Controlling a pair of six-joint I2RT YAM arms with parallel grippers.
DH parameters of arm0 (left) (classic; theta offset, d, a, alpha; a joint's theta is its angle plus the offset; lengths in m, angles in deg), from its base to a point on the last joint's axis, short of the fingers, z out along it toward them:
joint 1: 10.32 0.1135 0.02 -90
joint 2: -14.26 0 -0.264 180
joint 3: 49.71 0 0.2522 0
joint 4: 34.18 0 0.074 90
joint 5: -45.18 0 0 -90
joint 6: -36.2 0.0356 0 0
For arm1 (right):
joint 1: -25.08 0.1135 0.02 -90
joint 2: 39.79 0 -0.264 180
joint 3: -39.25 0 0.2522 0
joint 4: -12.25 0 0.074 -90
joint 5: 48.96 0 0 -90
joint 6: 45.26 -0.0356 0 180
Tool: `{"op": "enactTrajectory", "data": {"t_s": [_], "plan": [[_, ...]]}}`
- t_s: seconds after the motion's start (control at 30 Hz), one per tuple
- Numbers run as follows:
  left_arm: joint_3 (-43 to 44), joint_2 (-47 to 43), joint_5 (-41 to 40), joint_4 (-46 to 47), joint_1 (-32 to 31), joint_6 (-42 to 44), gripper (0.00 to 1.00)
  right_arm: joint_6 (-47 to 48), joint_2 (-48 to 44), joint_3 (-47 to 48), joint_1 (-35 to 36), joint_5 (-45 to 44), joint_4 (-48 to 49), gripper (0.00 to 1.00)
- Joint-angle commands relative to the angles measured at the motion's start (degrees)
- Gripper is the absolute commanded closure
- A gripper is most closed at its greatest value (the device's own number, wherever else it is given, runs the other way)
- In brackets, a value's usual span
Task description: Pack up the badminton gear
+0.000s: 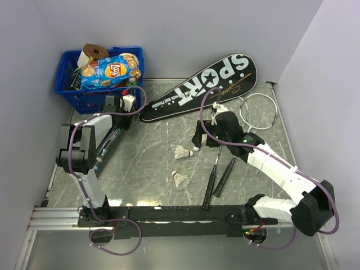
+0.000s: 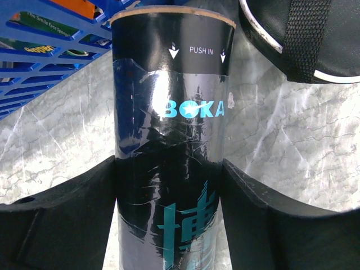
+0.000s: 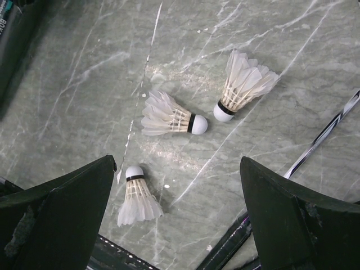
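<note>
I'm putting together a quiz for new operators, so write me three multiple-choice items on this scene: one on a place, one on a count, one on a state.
1. Where does the blue basket stand? A far left corner B far right corner C near edge, middle
2. How many shuttlecocks lie under the right end effector? A one B three C five
3. What state is the left end effector in? A wide open, empty B closed around the dark tube C out of view
Key: 1 A, it sits top left in the overhead view; 2 B, the right wrist view shows three; 3 B, its fingers touch both sides of the dark tube.
</note>
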Motion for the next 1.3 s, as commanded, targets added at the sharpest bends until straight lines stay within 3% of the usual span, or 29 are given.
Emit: {"op": "enactTrajectory", "data": {"t_s": [0.0, 0.1, 0.2, 0.3, 0.47, 0.57, 0.7, 0.87, 0.93, 1.07, 1.27], "plan": [[0.3, -1.4, 1.1, 1.4, -0.3, -1.5, 0.56, -0.9, -3.0, -0.6, 0.5, -0.6, 0.7, 0.00], [-1.0, -4.0, -0.1, 1.1, -1.3, -1.9, 0.63, -1.2, -4.3, -0.8, 0.5, -0.6, 0.2, 0.00], [-2.4, -8.2, -0.5, 0.3, -2.8, -2.0, 0.77, -0.9, -5.7, -0.6, 0.8, -0.6, -0.7, 0.00], [-3.5, -13.4, -4.8, -1.4, -4.9, -1.2, 0.80, -0.6, -7.1, 0.1, 1.0, -0.2, -2.1, 0.00], [-4.2, -21.3, -6.8, -5.4, -9.3, -1.6, 0.99, -0.4, -9.4, 0.5, 1.8, 0.6, -4.9, 0.00], [-5.7, -26.4, -7.8, -7.3, -13.7, -2.2, 0.99, 0.8, -10.8, 1.9, 2.0, 1.2, -7.1, 0.00], [-8.5, -34.7, -3.2, -8.3, -19.7, -4.0, 0.99, 2.7, -13.9, 3.8, 2.0, 3.7, -10.6, 0.00], [-13.2, -43.1, 10.0, -8.2, -26.5, -4.8, 0.99, 5.3, -17.5, 4.8, 2.2, 13.5, -11.5, 0.00], [-14.0, -44.7, 17.4, -8.4, -28.0, -4.8, 0.99, 5.7, -18.0, 5.9, 2.1, 16.3, -13.3, 0.01], [-14.5, -46.5, 24.8, -8.9, -31.3, -6.6, 0.99, 7.6, -19.6, 8.4, 2.1, 20.9, -16.9, 0.02], [-16.3, -47.6, 28.8, -8.3, -37.1, -8.2, 0.99, 7.8, -19.9, 10.7, 2.2, 31.5, -15.4, 0.09]]}}
